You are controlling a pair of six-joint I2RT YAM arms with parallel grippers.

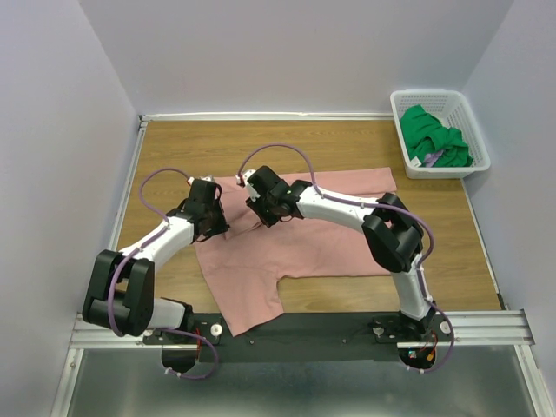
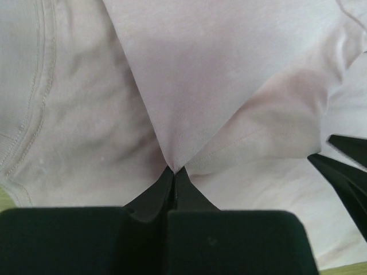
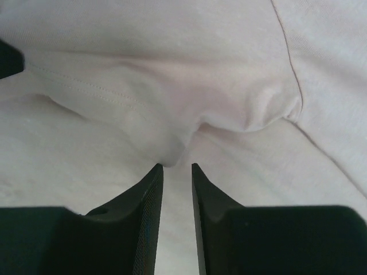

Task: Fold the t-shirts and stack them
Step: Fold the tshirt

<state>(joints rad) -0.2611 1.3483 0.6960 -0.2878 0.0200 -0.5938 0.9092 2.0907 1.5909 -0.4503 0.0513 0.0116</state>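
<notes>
The dusty-pink t-shirt (image 1: 304,248) lies spread on the wooden table, with one part hanging over the near edge. My left gripper (image 1: 217,228) sits over its left side, shut on a pinched peak of pink cloth (image 2: 174,170). My right gripper (image 1: 261,217) is close beside it over the shirt's upper middle. Its jaws (image 3: 176,167) stand slightly apart, and a soft fold of the shirt (image 3: 172,143) rests just past the tips, not clamped. The bright green t-shirt (image 1: 434,137) lies crumpled in the basket.
The white lattice basket (image 1: 439,93) stands at the far right corner of the table (image 1: 174,148). White walls close in the left, back and right sides. The right gripper's dark fingers (image 2: 344,166) show at the right edge of the left wrist view.
</notes>
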